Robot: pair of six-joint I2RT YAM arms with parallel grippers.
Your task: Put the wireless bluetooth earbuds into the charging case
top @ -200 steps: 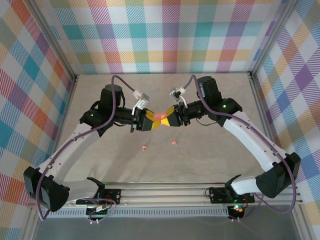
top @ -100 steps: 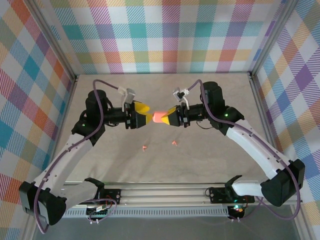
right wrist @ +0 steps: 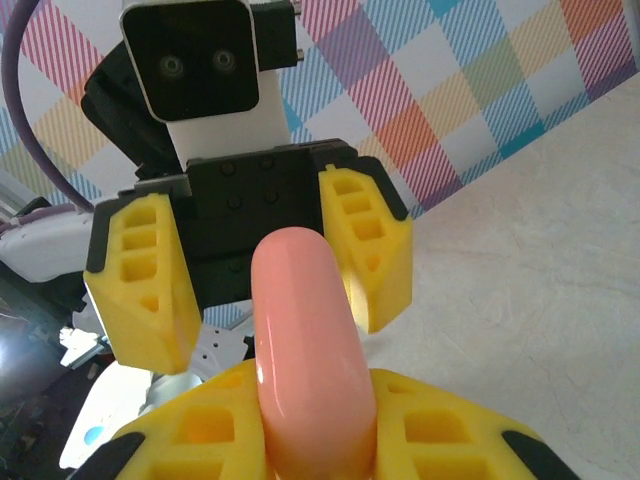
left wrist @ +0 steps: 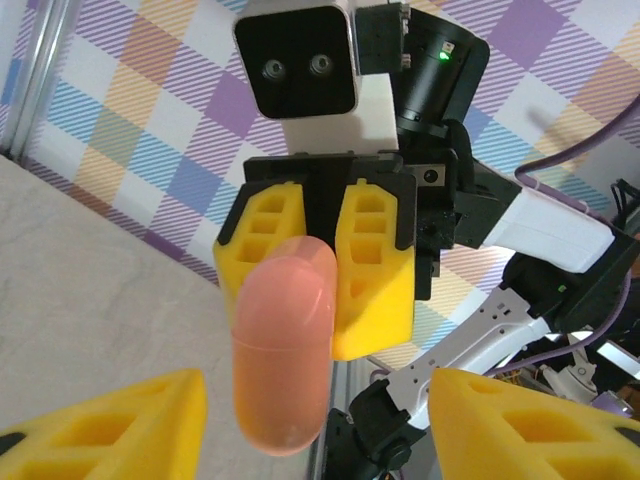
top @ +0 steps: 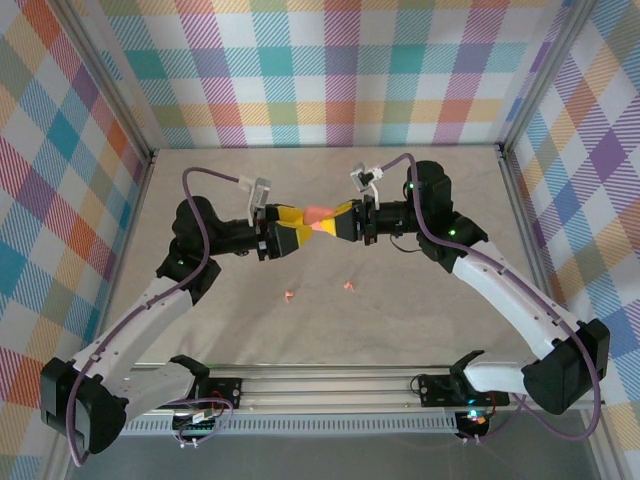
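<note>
Salmon-pink earbuds point(top: 289, 294), two of them, lie apart on the counter point(top: 400, 330), below both tools and nearer the arm bases. Above them, the right tool point(top: 333, 222) clamps one end of the pink case point(top: 318, 214) in mid-air. The left tool point(top: 302, 226) faces it, with its fingers spread either side of the case's free end, not closed on it.

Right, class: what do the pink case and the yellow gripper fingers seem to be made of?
Pink case: likely smooth, semi-gloss plastic; soft highlights along its rounded shell. Yellow gripper fingers: probably matte plastic; dull surface, open ribbed cells.
</note>
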